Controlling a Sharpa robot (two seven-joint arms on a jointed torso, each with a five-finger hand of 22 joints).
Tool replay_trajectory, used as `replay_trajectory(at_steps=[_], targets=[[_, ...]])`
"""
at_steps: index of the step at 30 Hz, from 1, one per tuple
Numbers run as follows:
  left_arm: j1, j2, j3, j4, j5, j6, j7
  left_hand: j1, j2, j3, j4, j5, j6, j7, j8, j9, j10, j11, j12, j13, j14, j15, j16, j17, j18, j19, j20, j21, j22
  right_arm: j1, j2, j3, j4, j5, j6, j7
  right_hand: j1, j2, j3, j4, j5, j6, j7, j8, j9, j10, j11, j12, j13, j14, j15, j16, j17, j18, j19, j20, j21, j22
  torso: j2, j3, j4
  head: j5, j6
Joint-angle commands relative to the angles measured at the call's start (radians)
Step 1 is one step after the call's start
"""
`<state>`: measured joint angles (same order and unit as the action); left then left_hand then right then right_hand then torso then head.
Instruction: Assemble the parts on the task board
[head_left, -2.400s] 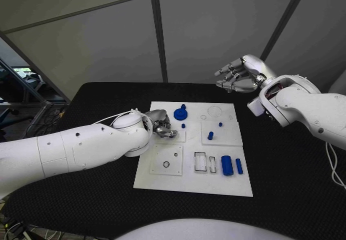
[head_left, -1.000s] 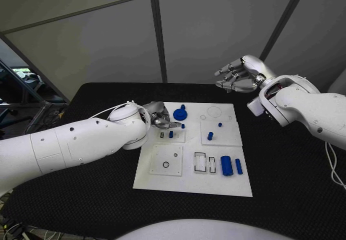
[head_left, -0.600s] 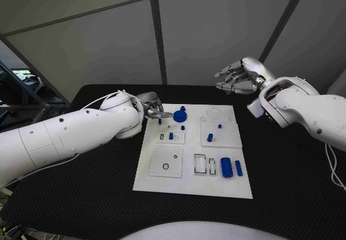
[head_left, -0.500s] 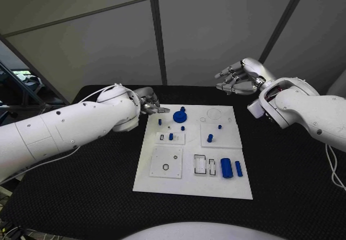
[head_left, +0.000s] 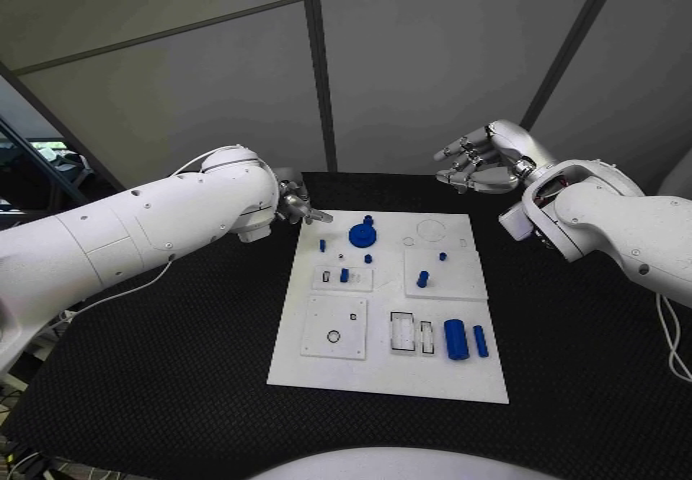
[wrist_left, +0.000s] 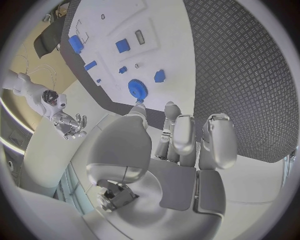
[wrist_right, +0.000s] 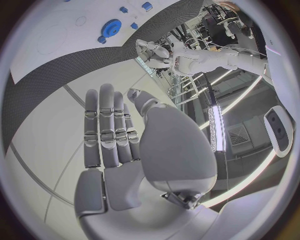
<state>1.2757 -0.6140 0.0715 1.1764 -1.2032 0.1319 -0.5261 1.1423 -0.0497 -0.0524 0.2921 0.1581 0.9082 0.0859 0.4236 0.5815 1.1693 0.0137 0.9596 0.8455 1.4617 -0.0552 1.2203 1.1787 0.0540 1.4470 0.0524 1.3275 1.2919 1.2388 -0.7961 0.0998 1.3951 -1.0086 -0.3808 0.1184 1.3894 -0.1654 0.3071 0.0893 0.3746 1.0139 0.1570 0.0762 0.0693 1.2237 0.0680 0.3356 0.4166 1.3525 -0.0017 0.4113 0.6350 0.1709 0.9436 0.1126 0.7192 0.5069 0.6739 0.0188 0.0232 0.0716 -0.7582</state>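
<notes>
The white rectangular task board (head_left: 387, 375) lies in the middle of the black table (head_left: 173, 350). The silver left hand (head_left: 299, 210) hangs off the board's far left corner, at about ten o'clock from the board's centre, holding nothing; in the left wrist view its fingers (wrist_left: 215, 142) are bent, their tips curled toward the palm. The round blue gear-like part (head_left: 361, 235) sits on the board just beside this hand, at its four o'clock, apart from it. A small blue peg (head_left: 345, 275) stands upright in the left middle plate. The large blue cylinder (head_left: 456, 339) lies at the board's four o'clock. The silver right hand (head_left: 483, 165) hovers beyond the far right corner, at one o'clock, well apart from every part, its fingers (wrist_right: 103, 132) extended together and empty.
</notes>
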Motion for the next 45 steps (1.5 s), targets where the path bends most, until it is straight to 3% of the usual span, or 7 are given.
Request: replay_trajectory(at_steps=[1,5,12,30,45], targets=[[0.003,0.019,-0.006,-0.027,-0.02,0.1,0.005,-0.004,0.013,-0.009,-0.002,-0.005,0.013,-0.002,0.006,-0.002,0.01,-0.004,0.007,0.004,0.013,0.0,0.006,0.002,0.012,0.008,-0.001,0.009,0.006,0.002,0.002,0.001,0.0,0.004,0.006,0.004,-0.004,0.001,0.007,0.0,0.006,-0.001,0.002,-0.004,-0.001,-0.006,0.002,-0.007,-0.002,-0.002,0.005,-0.004,0.001,0.01,0.001,0.005,-0.006,-0.001,0.002,-0.0003,-0.0001,0.002,0.0],[0.004,0.039,-0.015,-0.055,-0.037,0.114,0.003,-0.006,0.021,-0.02,-0.002,-0.005,0.027,-0.007,0.014,-0.001,0.013,-0.008,0.011,0.004,0.012,-0.003,0.003,-0.001,0.011,0.011,-0.003,0.012,0.01,0.002,0.005,0.001,-0.002,0.004,0.008,0.003,-0.004,0.001,0.007,0.0,0.006,-0.001,0.002,-0.004,-0.001,-0.006,0.002,-0.007,-0.002,-0.002,0.005,-0.004,0.001,0.01,0.001,0.005,-0.006,-0.001,0.0,0.0006,-0.0018,0.002,-0.006],[0.003,0.064,-0.024,-0.079,-0.06,0.122,0.002,-0.018,0.028,-0.032,0.0,-0.005,0.035,-0.01,0.021,0.001,0.017,-0.01,0.019,0.009,0.012,-0.005,0.005,0.001,0.01,0.013,-0.005,0.016,0.015,0.002,0.008,0.001,-0.003,0.004,0.009,0.001,-0.004,0.002,0.007,0.0,0.007,-0.001,0.002,-0.004,-0.001,-0.006,0.001,-0.007,-0.002,-0.002,0.005,-0.005,0.001,0.01,0.001,0.005,-0.007,-0.002,0.0,0.0005,-0.0016,0.0,-0.005],[-0.001,0.092,-0.03,-0.102,-0.057,0.178,0.001,0.027,0.06,-0.026,-0.009,0.017,0.045,-0.017,0.035,0.008,0.017,-0.016,0.02,0.001,0.013,-0.01,0.007,0.001,0.009,0.015,-0.009,0.018,0.021,0.002,0.014,0.001,-0.005,0.004,0.011,0.002,-0.004,0.002,0.007,0.0,0.007,-0.001,0.002,-0.004,-0.001,-0.006,0.001,-0.007,-0.002,-0.002,0.005,-0.005,0.001,0.01,0.001,0.005,-0.007,-0.002,-0.001,0.0009,-0.0006,-0.003,-0.009],[-0.003,0.1,-0.031,-0.102,-0.036,0.177,0.002,0.072,0.082,-0.001,-0.015,0.018,0.051,-0.023,0.046,0.017,0.023,-0.022,0.026,0.001,0.017,-0.015,0.012,0.006,0.007,0.018,-0.013,0.023,0.029,0.002,0.017,0.001,-0.005,0.004,0.012,0.003,-0.004,0.003,0.008,-0.001,0.007,-0.001,0.002,-0.004,-0.001,-0.006,0.002,-0.008,-0.003,-0.001,0.005,-0.008,0.001,0.01,0.002,0.005,-0.008,-0.002,-0.001,0.0009,0.0004,-0.003,-0.01]])
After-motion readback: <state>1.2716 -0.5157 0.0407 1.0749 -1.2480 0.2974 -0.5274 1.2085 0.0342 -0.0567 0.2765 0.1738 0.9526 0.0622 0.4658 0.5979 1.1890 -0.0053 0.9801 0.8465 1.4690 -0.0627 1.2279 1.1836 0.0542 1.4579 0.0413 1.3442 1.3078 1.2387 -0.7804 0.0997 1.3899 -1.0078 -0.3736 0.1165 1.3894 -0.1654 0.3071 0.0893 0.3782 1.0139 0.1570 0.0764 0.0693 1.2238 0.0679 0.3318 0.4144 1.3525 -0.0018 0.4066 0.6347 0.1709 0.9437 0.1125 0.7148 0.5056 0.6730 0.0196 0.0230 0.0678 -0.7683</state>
